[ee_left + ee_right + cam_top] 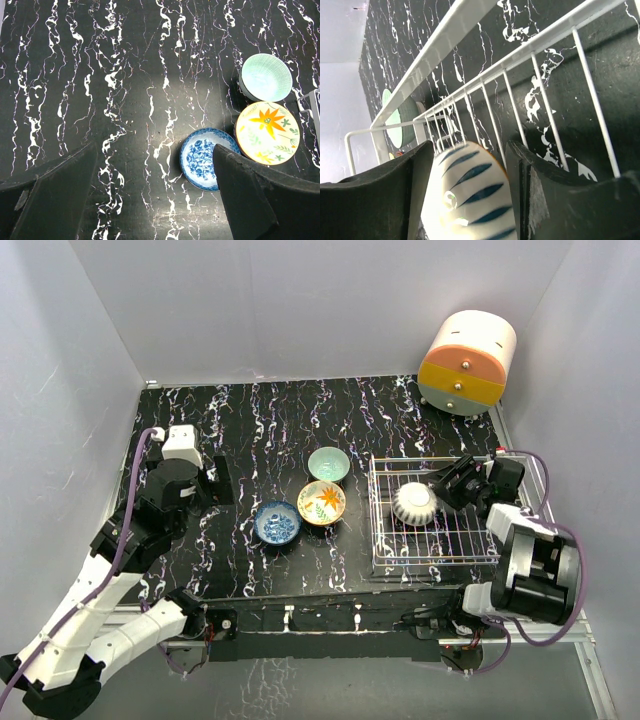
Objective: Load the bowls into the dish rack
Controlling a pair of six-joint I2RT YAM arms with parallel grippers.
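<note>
Blk tabletop (280, 410) — wall far side; striped bowl (413, 503) mid dish rack (445, 540).

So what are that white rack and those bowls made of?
The rack looks like metal wire with a smooth white coating: thin, straight, slightly shiny rods. The flowered bowl and the striped bowl look like glazed ceramic, given painted patterns and glossy highlights, though hard plastic is possible.

white dish rack (372, 515), blue-striped white bowl (413, 504), black marbled table (270, 420)
</note>
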